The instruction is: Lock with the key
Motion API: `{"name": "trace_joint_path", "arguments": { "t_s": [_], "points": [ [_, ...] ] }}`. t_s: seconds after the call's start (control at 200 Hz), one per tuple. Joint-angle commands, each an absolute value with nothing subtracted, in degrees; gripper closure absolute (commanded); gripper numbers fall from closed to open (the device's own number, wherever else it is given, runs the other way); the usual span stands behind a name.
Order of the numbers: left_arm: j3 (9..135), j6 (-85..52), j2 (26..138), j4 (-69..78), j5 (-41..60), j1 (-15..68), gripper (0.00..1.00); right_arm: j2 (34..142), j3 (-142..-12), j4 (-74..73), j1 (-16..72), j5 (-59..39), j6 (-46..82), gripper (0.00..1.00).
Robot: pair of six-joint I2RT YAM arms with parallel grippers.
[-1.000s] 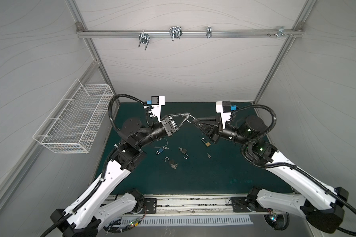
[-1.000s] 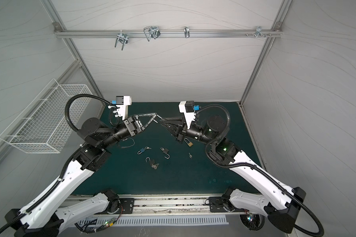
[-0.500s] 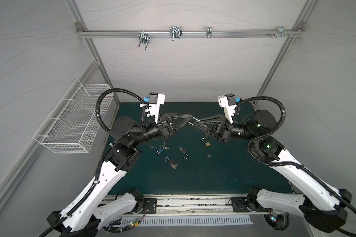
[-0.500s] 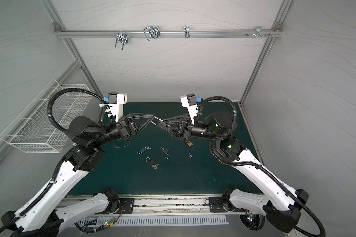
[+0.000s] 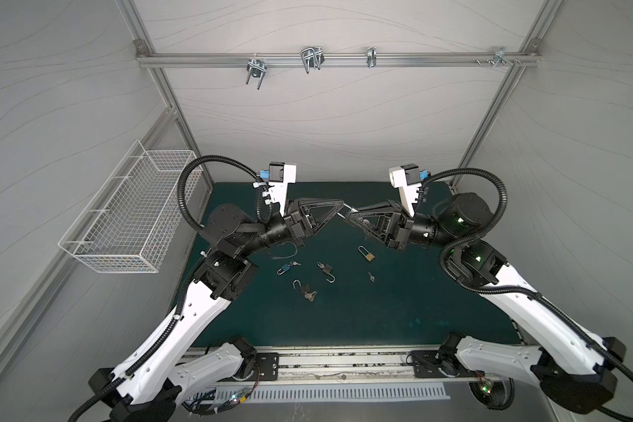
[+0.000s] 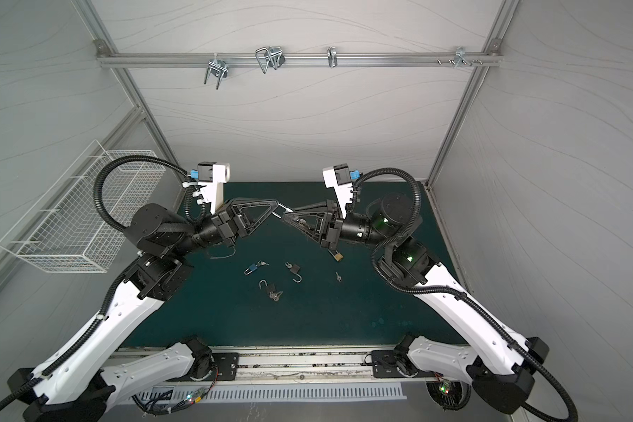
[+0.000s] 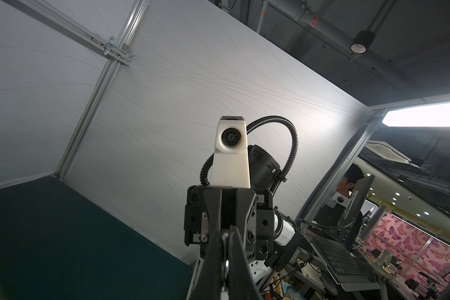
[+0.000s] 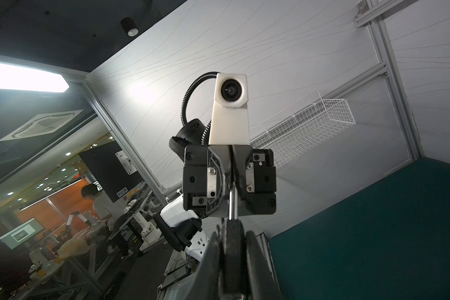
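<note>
Left gripper [image 5: 340, 209] and right gripper [image 5: 351, 216] meet tip to tip above the green mat [image 5: 380, 314], far centre. Left pinches a silver metal piece [image 8: 231, 205], key or shackle undetermined; right clamps a dark padlock [image 8: 231, 246].

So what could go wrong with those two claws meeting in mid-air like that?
The left gripper pinches a small silver piece that meets a dark body in the right gripper, above the mat. Slight misalignment might jam or bend it. If either grip slips, something could drop among the loose padlocks below.
</note>
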State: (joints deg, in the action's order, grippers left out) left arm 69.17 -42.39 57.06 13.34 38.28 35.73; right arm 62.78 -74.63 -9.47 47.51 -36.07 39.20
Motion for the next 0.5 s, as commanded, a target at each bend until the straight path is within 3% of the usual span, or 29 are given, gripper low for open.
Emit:
{"name": "trace_joint_path", "arguments": {
  "t_s": [0.0, 0.31, 0.495],
  "points": [
    [66.9, -43.9, 58.4, 13.6, 40.2, 37.3, 1.00, 63.4, -78.2, -15.6, 47.7, -36.1, 39.0, 1.00],
    [66.1, -41.4, 62.0, 13.4, 40.7, 42.3, 1.00, 64.9, -80.4, -17.1, 47.8, -36.6, 39.9, 1.00],
    [67.8, -33.4, 64.1, 4.0, 37.9, 46.2, 1.00, 64.9, -82.1, -15.6, 47.8, -37.1, 38.3, 1.00]
  ]
}}
